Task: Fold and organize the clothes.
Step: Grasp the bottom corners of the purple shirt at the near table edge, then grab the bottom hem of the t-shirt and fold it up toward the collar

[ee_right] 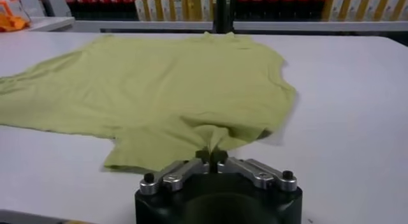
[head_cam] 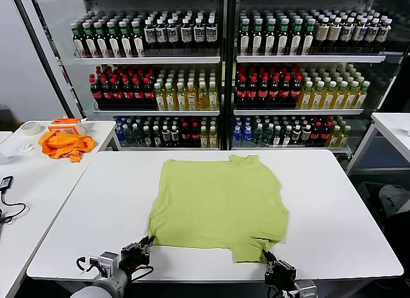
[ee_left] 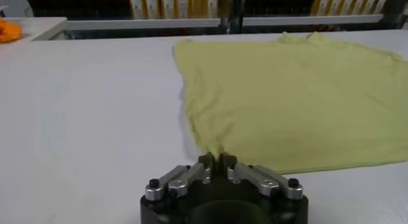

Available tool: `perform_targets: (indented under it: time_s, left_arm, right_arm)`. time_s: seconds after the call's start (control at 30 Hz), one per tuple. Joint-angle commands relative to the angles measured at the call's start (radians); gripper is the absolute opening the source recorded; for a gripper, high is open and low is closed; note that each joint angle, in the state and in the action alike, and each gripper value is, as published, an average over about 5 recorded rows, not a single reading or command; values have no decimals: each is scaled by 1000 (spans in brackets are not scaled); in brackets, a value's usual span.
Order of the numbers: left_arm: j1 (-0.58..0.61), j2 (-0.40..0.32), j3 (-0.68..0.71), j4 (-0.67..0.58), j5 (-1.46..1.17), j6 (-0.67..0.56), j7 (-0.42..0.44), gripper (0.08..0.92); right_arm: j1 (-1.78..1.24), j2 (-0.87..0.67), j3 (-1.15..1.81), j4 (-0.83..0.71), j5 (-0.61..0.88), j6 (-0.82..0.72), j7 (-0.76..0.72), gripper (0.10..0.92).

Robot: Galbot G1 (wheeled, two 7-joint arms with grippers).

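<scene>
A light yellow-green T-shirt (head_cam: pixel 218 202) lies spread flat in the middle of the white table (head_cam: pixel 333 208), plain side up, neck toward the right. My left gripper (head_cam: pixel 146 243) is shut on the shirt's near left corner (ee_left: pixel 210 149). My right gripper (head_cam: pixel 268 256) is shut on the shirt's near right part (ee_right: pixel 213 139), where the cloth bunches up into the closed fingers. Both grippers sit low at the table's near edge. The printed graphic is hidden.
An orange cloth (head_cam: pixel 64 144), a roll of tape (head_cam: pixel 29 127) and an orange box (head_cam: pixel 66 124) lie on a second table at the left. A cable (head_cam: pixel 8 211) lies there too. Shelves of bottles (head_cam: pixel 218 74) stand behind. Another table (head_cam: pixel 394 128) stands at the right.
</scene>
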Motion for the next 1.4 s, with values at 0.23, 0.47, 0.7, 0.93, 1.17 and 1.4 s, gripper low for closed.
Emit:
perform_targets:
  time_s: [0.23, 0.47, 0.7, 0.93, 1.17, 1.4]
  left_arm:
    - [53, 33, -33, -94, -44, -48, 38, 84]
    - [143, 66, -126, -167, -62, -46, 38, 84]
    - [262, 89, -197, -216, -56, -45, 33, 84]
    - [345, 99, -249, -241, -50, -31, 32, 84]
    - [375, 102, -263, -276, -12, -36, 27, 84]
    - [137, 125, -181, -124, -36, -117, 52, 84]
  right_arm:
    - [-104, -60, 72, 170, 29, 5, -46, 110]
    - [-216, -89, 117, 234, 24, -9, -43, 110]
    - [-295, -92, 116, 288, -22, -10, -44, 110]
    - [-324, -93, 121, 325, -30, -20, -43, 110]
    - [-198, -99, 101, 265, -9, -20, -34, 110]
    - [-5, -119, 89, 155, 54, -70, -30, 110]
